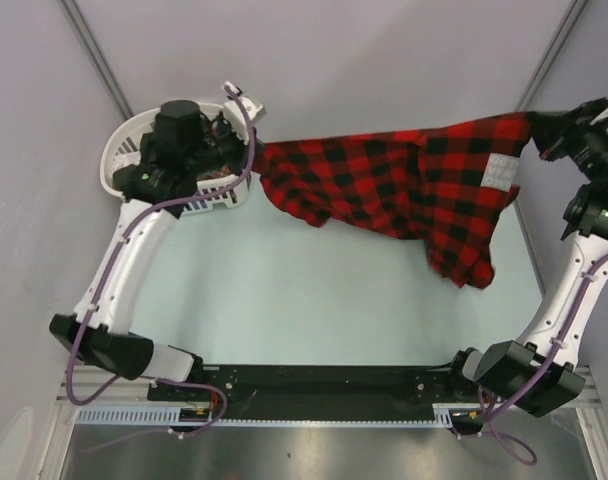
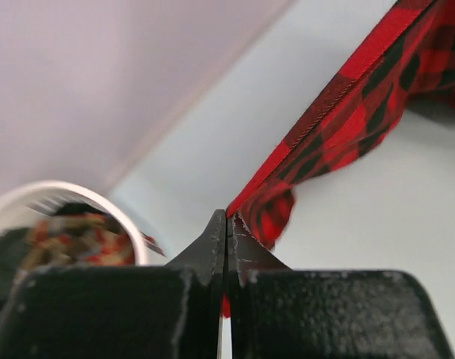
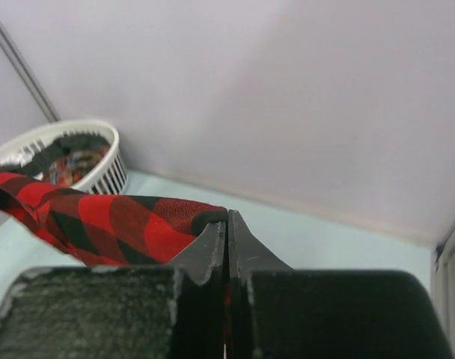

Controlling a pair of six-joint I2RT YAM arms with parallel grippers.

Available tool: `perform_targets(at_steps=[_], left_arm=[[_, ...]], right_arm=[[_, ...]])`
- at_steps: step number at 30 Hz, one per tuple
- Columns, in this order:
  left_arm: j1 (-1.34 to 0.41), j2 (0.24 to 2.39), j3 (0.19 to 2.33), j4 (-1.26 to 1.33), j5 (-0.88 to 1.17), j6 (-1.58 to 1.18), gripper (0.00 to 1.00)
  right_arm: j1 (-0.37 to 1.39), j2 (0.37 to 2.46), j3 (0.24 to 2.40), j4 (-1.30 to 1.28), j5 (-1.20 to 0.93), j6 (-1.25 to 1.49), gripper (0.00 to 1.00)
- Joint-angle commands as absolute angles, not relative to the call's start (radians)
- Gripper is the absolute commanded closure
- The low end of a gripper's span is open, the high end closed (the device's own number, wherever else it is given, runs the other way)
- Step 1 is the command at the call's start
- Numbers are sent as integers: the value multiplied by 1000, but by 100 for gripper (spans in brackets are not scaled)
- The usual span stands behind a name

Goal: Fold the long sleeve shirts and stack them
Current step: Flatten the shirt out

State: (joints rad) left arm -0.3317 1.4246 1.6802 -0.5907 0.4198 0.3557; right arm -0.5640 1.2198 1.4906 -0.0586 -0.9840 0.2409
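Note:
A red-and-black checked flannel shirt hangs stretched in the air between my two grippers, above the table's far half. My left gripper is shut on its left edge, beside the basket. My right gripper is shut on its right edge, at the far right. The cloth sags in the middle, and a part hangs lower at the right. In the left wrist view the shirt runs away from the shut jaws. In the right wrist view the shirt leaves the jaws to the left. A finer plaid shirt lies in the basket.
A white slatted basket stands at the far left corner, partly under my left arm; it also shows in the left wrist view and the right wrist view. The pale table lies below the shirt. Grey walls close in at the back and sides.

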Motion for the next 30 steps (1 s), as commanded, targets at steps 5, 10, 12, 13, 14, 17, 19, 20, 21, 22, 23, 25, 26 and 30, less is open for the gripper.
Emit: perform_targets(at_steps=[5, 10, 12, 13, 14, 17, 19, 20, 21, 22, 23, 25, 26, 30], left_arm=[[-319, 1129, 1812, -456, 308, 385, 100], [-319, 1016, 1824, -393, 244, 365, 100], [-319, 982, 1830, -367, 232, 353, 100], [-319, 976, 1838, -350, 229, 347, 100], [-319, 971, 1860, -345, 227, 342, 100], [-319, 977, 1929, -330, 210, 316, 100], [-319, 1003, 1976, -318, 198, 305, 100], [-319, 1012, 2024, -311, 189, 301, 100], [-319, 1028, 2052, -307, 186, 293, 100], [-319, 1052, 2078, -304, 187, 290, 100], [-319, 1066, 2129, -304, 186, 287, 100], [-319, 1087, 2170, -307, 187, 287, 100], [-319, 1104, 2183, -310, 186, 291, 100], [-319, 1083, 2019, -337, 193, 322, 100]], right_arm=[[-678, 1013, 1666, 121, -734, 301, 100], [-683, 867, 1677, 101, -436, 174, 100], [-678, 824, 1700, 103, -327, 140, 100], [-672, 815, 1706, 119, -298, 123, 100], [-652, 802, 1710, 130, -270, 79, 100], [-588, 810, 1775, 160, -184, 3, 100], [-546, 863, 1875, 155, -117, -41, 100], [-487, 885, 1919, 147, -100, -79, 100], [-457, 908, 1952, 138, -72, -103, 100], [-422, 957, 2023, 135, -65, -124, 100], [-373, 980, 2060, 121, -64, -156, 100], [-330, 1028, 2111, 74, -87, -178, 100], [-315, 1031, 2099, 66, -116, -196, 100], [-301, 983, 1906, -38, -311, -201, 100]])
